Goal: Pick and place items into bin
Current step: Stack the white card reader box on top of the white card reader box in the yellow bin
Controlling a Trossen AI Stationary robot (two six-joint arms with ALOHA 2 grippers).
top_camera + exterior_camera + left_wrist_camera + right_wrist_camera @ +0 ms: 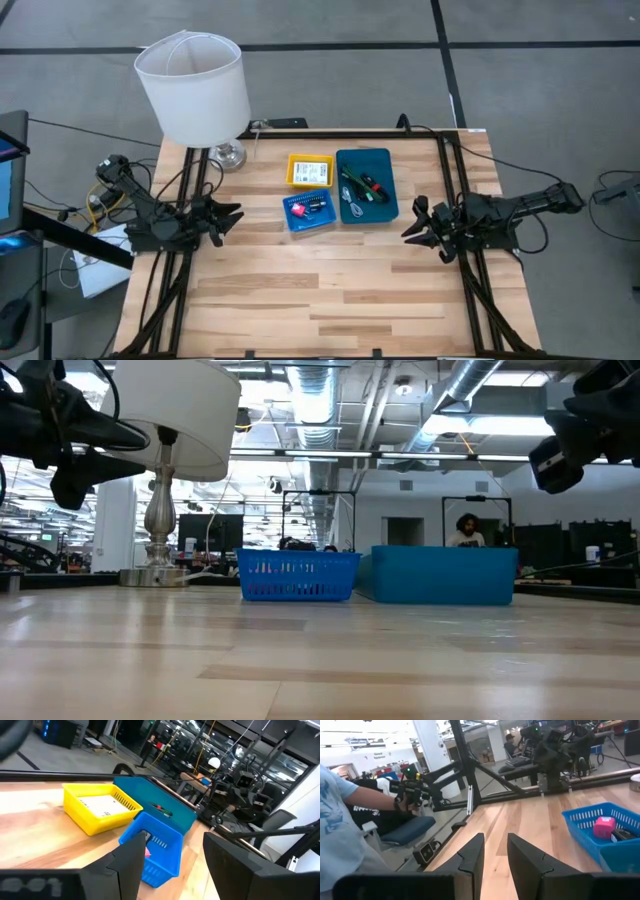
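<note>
Pincers idle: my left gripper [232, 219] hangs half open at nine o'clock of the small blue plastic basket [309, 212]; my right gripper [414, 225], narrow and empty, at three o'clock.

Three shallow bins sit together on the table between the two claws. The small blue bin [309, 212] lies nearest the left gripper [232, 218], holding a pink block [296, 211] and dark bits. Behind it is the yellow bin [309, 169] with a white card [311, 169]. The larger teal bin [367, 186], nearer the right gripper [412, 222], holds green and black items (one with red on it) and a grey cable [357, 209].
</note>
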